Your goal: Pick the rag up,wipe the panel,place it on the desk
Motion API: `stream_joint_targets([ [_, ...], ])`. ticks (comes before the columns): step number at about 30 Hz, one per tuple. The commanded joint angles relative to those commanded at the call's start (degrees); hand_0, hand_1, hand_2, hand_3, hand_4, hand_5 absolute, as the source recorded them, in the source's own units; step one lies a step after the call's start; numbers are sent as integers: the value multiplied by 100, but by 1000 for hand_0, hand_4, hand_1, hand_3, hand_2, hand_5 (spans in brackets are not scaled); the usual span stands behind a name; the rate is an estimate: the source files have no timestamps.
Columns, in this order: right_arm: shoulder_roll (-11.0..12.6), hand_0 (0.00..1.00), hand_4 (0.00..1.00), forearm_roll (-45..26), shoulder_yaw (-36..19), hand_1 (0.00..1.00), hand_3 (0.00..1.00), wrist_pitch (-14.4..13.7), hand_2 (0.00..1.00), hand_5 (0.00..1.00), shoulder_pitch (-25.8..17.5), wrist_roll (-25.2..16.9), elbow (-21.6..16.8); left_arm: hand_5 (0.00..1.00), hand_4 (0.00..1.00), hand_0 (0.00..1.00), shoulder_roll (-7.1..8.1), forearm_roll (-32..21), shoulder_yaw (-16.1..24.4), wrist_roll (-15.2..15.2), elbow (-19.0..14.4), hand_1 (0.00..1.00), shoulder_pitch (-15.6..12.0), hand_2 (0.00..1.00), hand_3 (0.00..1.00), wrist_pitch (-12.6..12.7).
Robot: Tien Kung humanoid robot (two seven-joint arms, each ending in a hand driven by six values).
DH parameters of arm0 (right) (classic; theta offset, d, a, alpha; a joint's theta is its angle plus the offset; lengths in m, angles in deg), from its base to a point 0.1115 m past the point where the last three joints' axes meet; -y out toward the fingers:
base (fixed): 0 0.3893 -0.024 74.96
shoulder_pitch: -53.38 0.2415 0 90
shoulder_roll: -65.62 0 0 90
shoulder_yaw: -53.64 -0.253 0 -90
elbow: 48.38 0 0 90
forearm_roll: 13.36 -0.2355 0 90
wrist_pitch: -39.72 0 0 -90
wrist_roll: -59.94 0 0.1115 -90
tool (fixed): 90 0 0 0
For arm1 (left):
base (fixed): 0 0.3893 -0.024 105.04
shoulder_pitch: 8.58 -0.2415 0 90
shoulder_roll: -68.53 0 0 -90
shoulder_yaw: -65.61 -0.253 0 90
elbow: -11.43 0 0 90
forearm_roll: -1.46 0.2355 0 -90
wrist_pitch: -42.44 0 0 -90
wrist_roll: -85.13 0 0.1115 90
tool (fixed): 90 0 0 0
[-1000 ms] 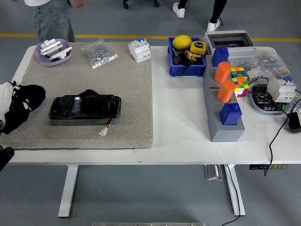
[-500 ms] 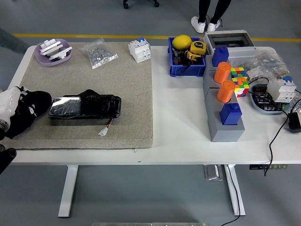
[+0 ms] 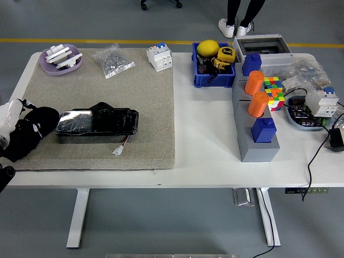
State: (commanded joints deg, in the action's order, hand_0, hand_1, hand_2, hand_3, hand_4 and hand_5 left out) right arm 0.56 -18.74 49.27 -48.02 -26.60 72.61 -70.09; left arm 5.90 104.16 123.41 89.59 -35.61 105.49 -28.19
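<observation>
From my remote station, I see my left hand [image 3: 19, 137] at the left edge of the grey mat [image 3: 140, 102], its fingers opening to let go of the black rag [image 3: 36, 122]. The rag lies bunched on the mat and reaches the left end of the black panel [image 3: 97, 123]; whether it actually touches I cannot tell. The panel lies flat, lengthwise, on the near half of the mat, and a short wire with a white connector [image 3: 118, 150] trails from its near right corner.

On the mat's far edge sit a lavender dish of white parts [image 3: 61, 59], a clear bag of small hardware [image 3: 112, 60] and a white circuit breaker [image 3: 159, 57]. Just right of the mat's far corner stands a blue bin [image 3: 213, 78] holding a yellow ball and a tape measure. Farther right of the mat, a grey fixture [image 3: 255, 142] carries two orange cylinders and blue blocks, with a colour cube [image 3: 273, 92] beside it. A person's legs [image 3: 236, 16] show beyond the white table [image 3: 207, 150]. My right arm is out of the picture.
</observation>
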Motion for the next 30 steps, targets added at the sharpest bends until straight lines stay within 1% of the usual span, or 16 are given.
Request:
stream_joint_targets([
  [1,0,767,998,0,1,697,684,-2,711,520,1,-1,1,227,997,678,1,-5,5,2,0,769,2,796,700,-11],
  [6,8,767,998,6,-6,697,684,-7,711,520,9,5,4,227,997,678,31,33,30,14,-57,769,9,796,700,-122],
  [7,10,766,998,7,-7,695,684,-8,711,520,11,6,4,311,998,690,38,37,43,18,-70,774,6,806,757,-149],
  [12,13,766,998,19,-19,695,684,-13,711,520,11,17,9,311,998,690,81,84,135,2,-186,774,-22,806,757,-322],
  [13,13,766,998,23,-22,696,684,-15,711,521,12,20,10,427,998,694,87,72,153,-12,-213,774,-29,807,763,-342],
  [18,16,766,998,47,-36,696,684,-22,711,521,12,31,12,427,998,694,111,107,214,-6,-297,774,-40,807,763,-392],
  [19,16,766,998,51,-37,695,685,-24,711,521,12,32,12,477,998,694,114,109,219,-9,-305,772,-41,809,768,-399],
  [24,17,766,998,61,-38,695,685,-29,711,521,4,35,14,477,998,694,155,165,272,-3,-386,772,-66,809,768,-432],
  [25,16,766,998,66,-41,696,684,-30,711,521,1,38,15,490,998,693,165,164,288,-8,-401,768,-71,808,772,-450],
  [29,11,766,998,66,-35,696,684,-32,711,521,-19,34,21,490,998,693,257,96,413,-87,-578,768,-146,808,772,-535],
  [30,8,766,998,56,-29,696,684,-30,711,521,-25,29,22,490,998,693,285,41,474,-128,-665,768,-184,808,772,-558],
])
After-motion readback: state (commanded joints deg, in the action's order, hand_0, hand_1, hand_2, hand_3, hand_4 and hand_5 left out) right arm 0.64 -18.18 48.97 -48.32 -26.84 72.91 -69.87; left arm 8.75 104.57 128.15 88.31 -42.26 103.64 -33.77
